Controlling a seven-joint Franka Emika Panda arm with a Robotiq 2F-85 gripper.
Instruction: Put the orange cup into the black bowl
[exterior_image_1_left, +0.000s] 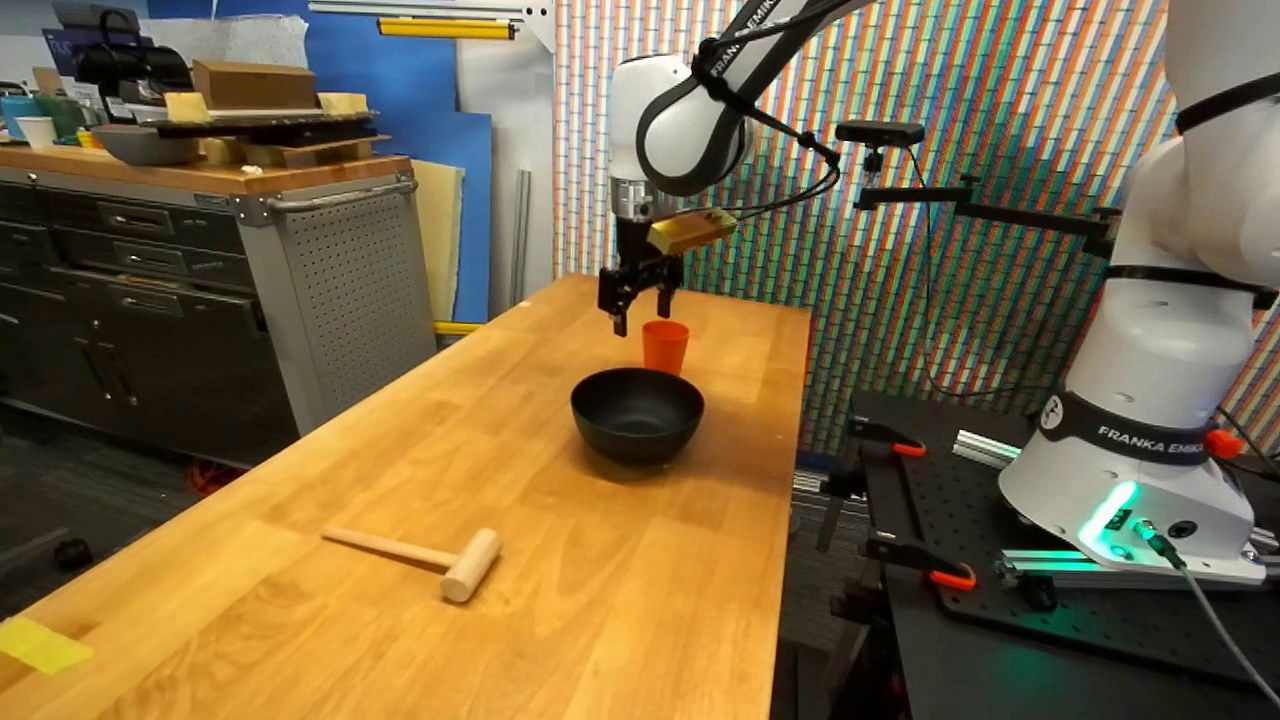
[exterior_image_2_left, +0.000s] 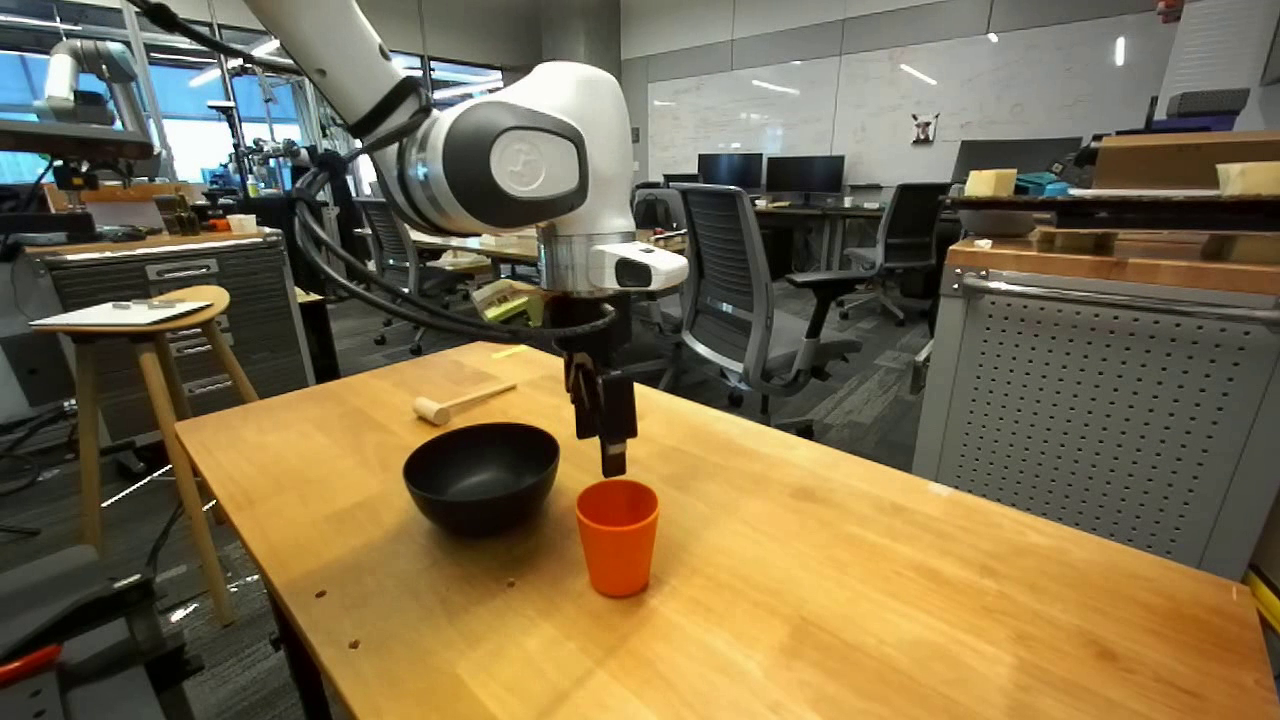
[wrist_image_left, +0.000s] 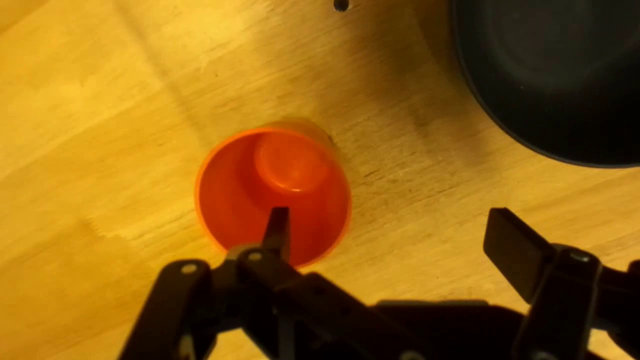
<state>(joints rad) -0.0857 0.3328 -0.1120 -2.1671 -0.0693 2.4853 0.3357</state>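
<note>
Orange cup (exterior_image_2_left: 617, 552) stands on table (exterior_image_2_left: 850, 590), near black bowl (exterior_image_2_left: 480, 512), not touching. Gripper (wrist_image_left: 388, 212) above, fingers wide, holding nothing. Best: one finger inside cup, one outside (slow, cup might tip), then squeeze side, lift straight.

Wooden tabletop (exterior_image_1_left: 600, 560) — orange cup (exterior_image_2_left: 618, 542) upright, black bowl (exterior_image_2_left: 481, 480) near it, mallet (exterior_image_1_left: 470, 567) lying flat, yellow strip (exterior_image_1_left: 43, 645)

There hung the gripper (exterior_image_1_left: 643, 322), jaws parted, close by the orange cup (exterior_image_1_left: 665, 347)! Black bowl (exterior_image_1_left: 638, 418) sat nearer, mallet (exterior_image_1_left: 466, 570) near left.
</note>
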